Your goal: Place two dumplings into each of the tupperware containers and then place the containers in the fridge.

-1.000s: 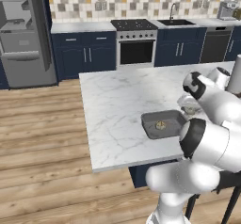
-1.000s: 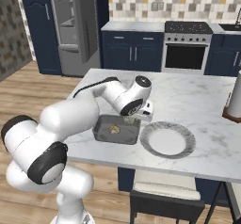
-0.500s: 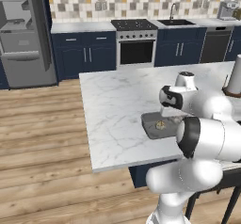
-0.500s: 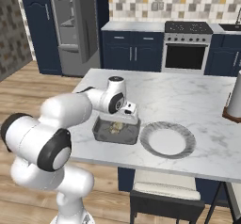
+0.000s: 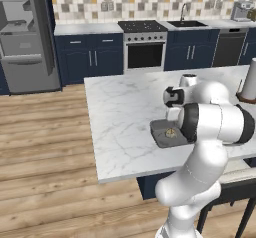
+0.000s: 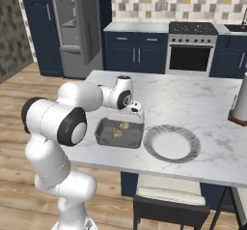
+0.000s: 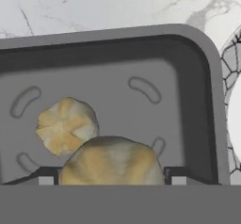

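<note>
Grey plastic is what I have under the hand camera: one of the shallow containers, sitting on the marble bench. My fingers are spread apart, one tip at each lower corner of that view, and a dumpling sits right between them, close up against the camera. I cannot tell from here whether the tips are touching it. A second dumpling lies on the container floor just beyond the first and a little towards the left tip.

From the right base camera I see the fingers hanging over the far rim of the container, with one dumpling inside it and the other above it between the tips. A round pale plate lies just beside the container, past the right tip; its patterned rim shows at the edge of the hand view too.

From the left base camera the container sits half hidden behind my own arm, with one dumpling visible in it. The fridge stands well apart from the fingers, across the wooden floor, with its door open.
</note>
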